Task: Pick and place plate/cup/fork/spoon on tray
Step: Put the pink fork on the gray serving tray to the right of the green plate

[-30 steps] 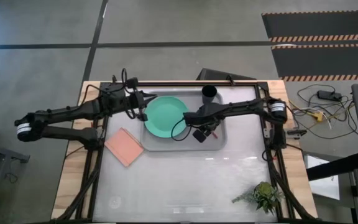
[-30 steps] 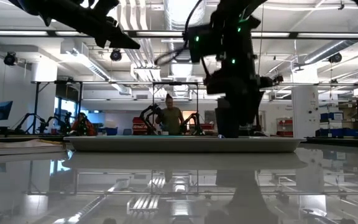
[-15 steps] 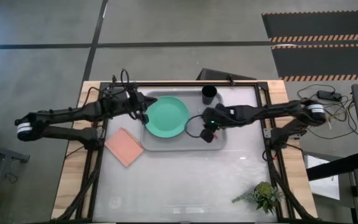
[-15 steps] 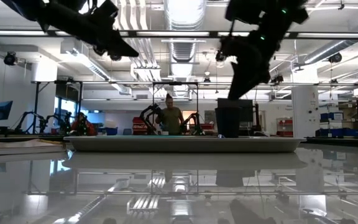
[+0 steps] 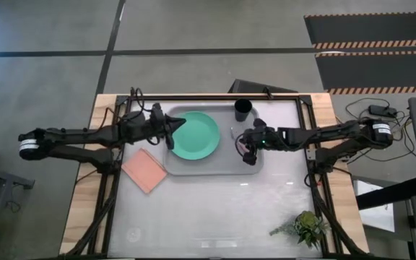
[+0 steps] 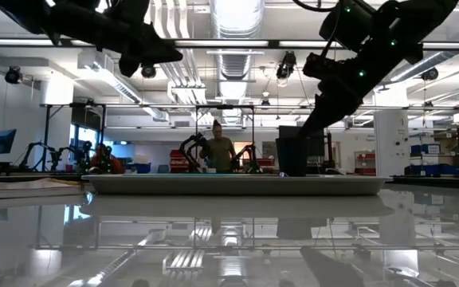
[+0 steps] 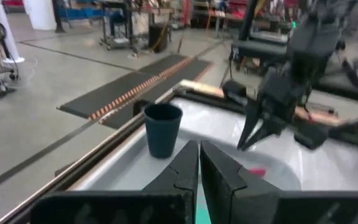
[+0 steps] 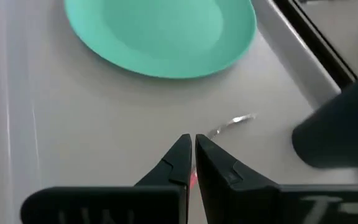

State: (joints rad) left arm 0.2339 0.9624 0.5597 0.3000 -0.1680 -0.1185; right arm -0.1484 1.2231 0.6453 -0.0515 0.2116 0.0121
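Withdrawal of the right claw (image 5: pixel 241 142) from the tray (image 5: pixel 193 169) is recorded here: a second earlier it was lowered at the tray's 3 o'clock end, and now it is raised and pulled back toward 3 o'clock, its fingers drawn almost together on nothing. The fork (image 8: pixel 234 122) is left lying flat on the tray floor beneath it, just at 3 o'clock of the plate (image 5: pixel 194 136) and apart from it. The fork's placement is therefore judged complete. The plate is already seated in the tray's 9 o'clock half.

The left claw (image 5: pixel 175 124) is held above the plate's 9 o'clock edge, having edged slightly toward 3 o'clock; its fingers are likewise nearly closed and empty.

The cup (image 5: pixel 243 109) is seen upright at the tray's 1 o'clock corner; it stands inside the rim.

Counted on the bench (image 5: pixel 215 209): one tray, one plate, one fork, one cup. No spoon can be found in any view, so that item is judged outstanding. Also counted: one salmon-pink pad (image 5: pixel 144 170) at the tray's 8 o'clock, one small plant (image 5: pixel 305 227) at 5 o'clock, and more than one person (image 6: pixel 217 149) far behind.
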